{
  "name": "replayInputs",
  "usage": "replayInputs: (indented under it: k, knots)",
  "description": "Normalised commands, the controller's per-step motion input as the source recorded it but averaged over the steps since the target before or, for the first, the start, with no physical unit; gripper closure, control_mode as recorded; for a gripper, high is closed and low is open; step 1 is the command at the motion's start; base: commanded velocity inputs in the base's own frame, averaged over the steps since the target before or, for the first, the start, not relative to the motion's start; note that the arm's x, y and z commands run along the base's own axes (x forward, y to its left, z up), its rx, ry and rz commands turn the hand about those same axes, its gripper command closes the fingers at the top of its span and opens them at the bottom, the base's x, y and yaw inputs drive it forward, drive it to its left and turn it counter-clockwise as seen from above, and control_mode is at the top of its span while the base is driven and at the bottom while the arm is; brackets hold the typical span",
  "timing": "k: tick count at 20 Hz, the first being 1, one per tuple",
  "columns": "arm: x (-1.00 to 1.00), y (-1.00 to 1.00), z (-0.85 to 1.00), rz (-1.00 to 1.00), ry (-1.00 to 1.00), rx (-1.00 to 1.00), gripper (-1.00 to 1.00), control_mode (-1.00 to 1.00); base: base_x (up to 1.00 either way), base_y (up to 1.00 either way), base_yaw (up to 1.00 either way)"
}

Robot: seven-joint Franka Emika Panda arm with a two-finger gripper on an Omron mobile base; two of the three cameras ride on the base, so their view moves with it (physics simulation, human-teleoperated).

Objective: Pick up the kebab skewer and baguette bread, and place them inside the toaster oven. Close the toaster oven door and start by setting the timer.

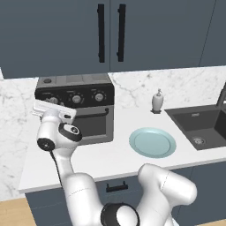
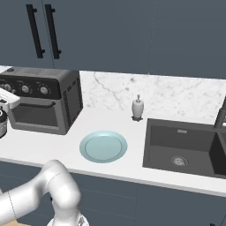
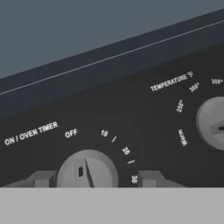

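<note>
Sitting at the back left of the counter, the toaster oven [image 1: 75, 108] is keeping its door [image 1: 90, 123] shut, and the arm is holding the gripper [image 1: 50, 110] against the left end of the oven's black control panel. Seen from the right base camera, the oven [image 2: 44, 100] is standing left of the blue plate [image 2: 103, 146]. Looking along the hand, the fingertips [image 3: 41, 178] are standing apart on either side of the timer knob [image 3: 87, 170], not gripping it, left of the temperature knob [image 3: 212, 123].
</note>
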Motion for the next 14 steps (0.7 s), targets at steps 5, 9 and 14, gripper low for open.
replayInputs:
  k: [5, 9, 14]
  knots:
    - [-0.10, 0.04, 0.60, -0.13, -0.01, 0.20, 1.00, -1.00, 0.00, 0.00, 0.00]
    - [-0.03, 0.02, 0.69, -0.13, 0.00, 0.17, 1.00, -1.00, 0.00, 0.00, 0.00]
    - [-0.14, 0.00, 0.59, -0.12, 0.00, 0.17, 1.00, -1.00, 0.00, 0.00, 0.00]
